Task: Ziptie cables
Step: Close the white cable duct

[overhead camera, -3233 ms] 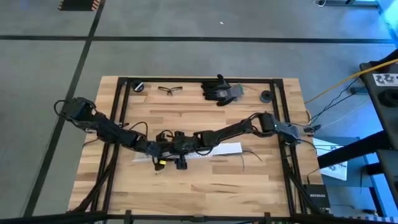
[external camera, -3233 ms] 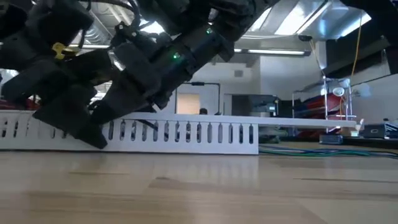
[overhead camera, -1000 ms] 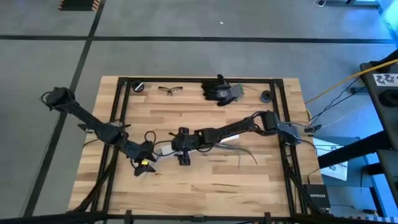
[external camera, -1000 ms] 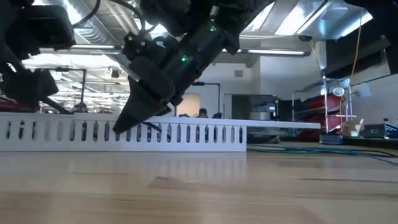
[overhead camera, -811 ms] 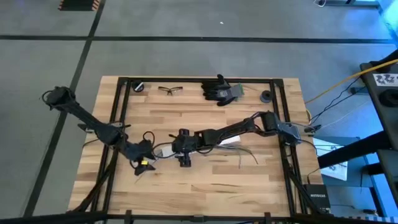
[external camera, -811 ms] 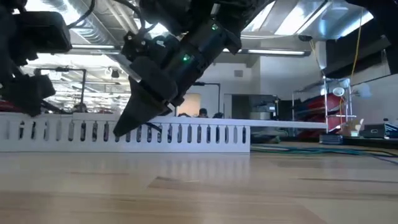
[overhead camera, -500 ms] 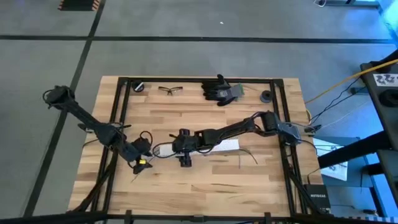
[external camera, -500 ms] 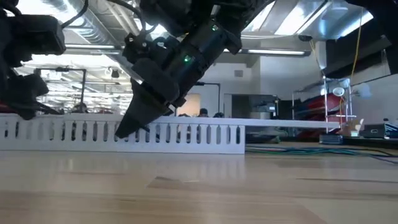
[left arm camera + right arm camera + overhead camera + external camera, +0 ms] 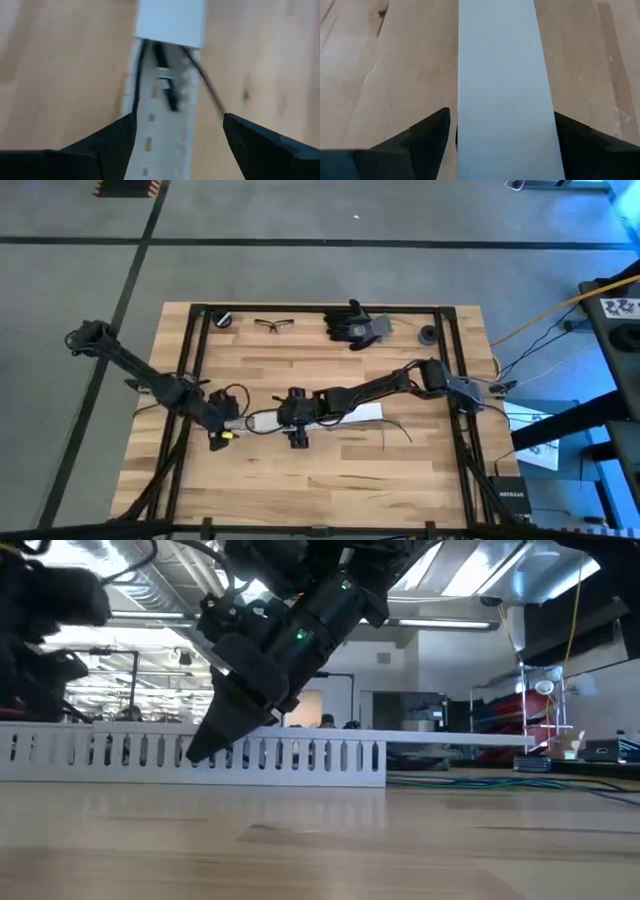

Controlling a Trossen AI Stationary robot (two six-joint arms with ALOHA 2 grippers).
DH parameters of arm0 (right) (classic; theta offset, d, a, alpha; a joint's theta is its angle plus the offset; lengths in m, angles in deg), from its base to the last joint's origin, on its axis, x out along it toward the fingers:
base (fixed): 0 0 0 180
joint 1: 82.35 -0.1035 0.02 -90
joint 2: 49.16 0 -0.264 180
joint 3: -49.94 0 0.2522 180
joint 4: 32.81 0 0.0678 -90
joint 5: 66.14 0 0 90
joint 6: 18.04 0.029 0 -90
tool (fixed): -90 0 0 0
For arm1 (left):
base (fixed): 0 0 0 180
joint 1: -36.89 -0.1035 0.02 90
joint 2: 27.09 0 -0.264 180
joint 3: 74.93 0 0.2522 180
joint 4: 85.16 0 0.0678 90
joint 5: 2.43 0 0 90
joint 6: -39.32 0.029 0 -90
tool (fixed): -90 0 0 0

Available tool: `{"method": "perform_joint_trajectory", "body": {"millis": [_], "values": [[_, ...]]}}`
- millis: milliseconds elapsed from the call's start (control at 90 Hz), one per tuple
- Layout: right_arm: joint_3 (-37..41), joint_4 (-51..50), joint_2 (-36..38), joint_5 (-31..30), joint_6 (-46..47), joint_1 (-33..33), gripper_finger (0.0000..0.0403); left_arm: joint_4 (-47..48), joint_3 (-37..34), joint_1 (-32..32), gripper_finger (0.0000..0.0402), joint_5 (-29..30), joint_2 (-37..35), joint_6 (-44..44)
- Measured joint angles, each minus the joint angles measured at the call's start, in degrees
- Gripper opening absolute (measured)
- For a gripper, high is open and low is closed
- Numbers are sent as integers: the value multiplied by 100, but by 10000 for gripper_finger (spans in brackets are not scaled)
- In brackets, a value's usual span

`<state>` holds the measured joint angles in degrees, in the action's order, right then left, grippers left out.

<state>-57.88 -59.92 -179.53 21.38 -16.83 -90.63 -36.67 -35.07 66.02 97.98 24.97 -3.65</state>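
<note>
A white perforated cable duct (image 9: 250,755) lies across the table's middle. In the left wrist view its open channel (image 9: 160,130) holds dark cables (image 9: 167,92), and one cable (image 9: 210,90) runs out over its side. A flat white cover (image 9: 505,100) lies on the duct's right part. More loose cables (image 9: 395,428) lie to the right of it. My left gripper (image 9: 220,435) is open at the duct's left end, a finger on either side of the channel. My right gripper (image 9: 283,418) is open over the cover, pointing down and left. My left gripper straddles the open channel (image 9: 150,145) along its length; a gap shows beside one finger (image 9: 250,145), and I cannot tell whether the other touches. My right gripper has its fingers (image 9: 427,135) at the cover's two long edges (image 9: 462,130), slanting down from the right; I cannot tell whether they touch.
Black gloves (image 9: 355,325), safety glasses (image 9: 272,325) and two small black round parts (image 9: 222,318) (image 9: 428,334) lie along the far edge. Black frame rails (image 9: 195,360) (image 9: 455,370) run down both sides. Bare wood lies toward the near edge (image 9: 330,480).
My left gripper has drawn back toward the table's left edge, along the duct. The perforated duct has slid a little to the left; in the low view its right end has moved left. My right gripper has moved a little to the right.
</note>
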Motion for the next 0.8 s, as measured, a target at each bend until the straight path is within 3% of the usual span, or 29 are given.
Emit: {"method": "perform_joint_trajectory", "body": {"millis": [156,400,511,667,800], "values": [[0,0,-2,0,-2,4,284,225,327,-376,282,-396,-9,635],[0,11,-2,-2,-10,4,284,2294,1115,-381,282,-536,-16,553],[0,-13,-2,-2,-26,4,284,2639,1403,-349,282,-545,-23,447],[0,-20,-2,-2,-46,4,284,2037,1761,-356,282,463,-29,953],[0,-20,-2,-2,-46,4,284,996,1474,-442,282,1412,-31,1620]]}}
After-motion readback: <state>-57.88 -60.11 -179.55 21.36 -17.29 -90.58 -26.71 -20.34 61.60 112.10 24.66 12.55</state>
